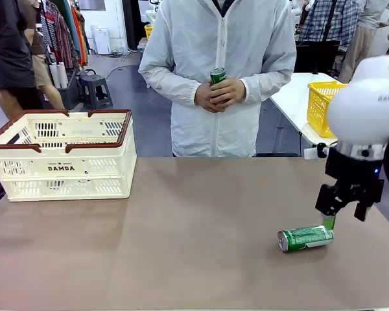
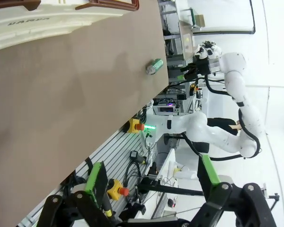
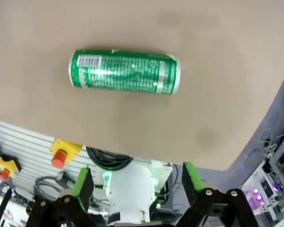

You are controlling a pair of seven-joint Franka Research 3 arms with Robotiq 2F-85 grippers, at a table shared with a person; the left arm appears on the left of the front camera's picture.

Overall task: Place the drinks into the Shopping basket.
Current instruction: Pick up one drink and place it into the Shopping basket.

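Because probably light, smooth, dentable and free to roll, clamp green can [image 1: 305, 238] mid-body gently with wide-open, empty right jaws.

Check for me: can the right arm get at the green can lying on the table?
Probably yes. The right gripper, jaws open, hangs well above the table, off to the side of the green can, which lies on its side. Nothing stands between them, so moving over and down should reach it.
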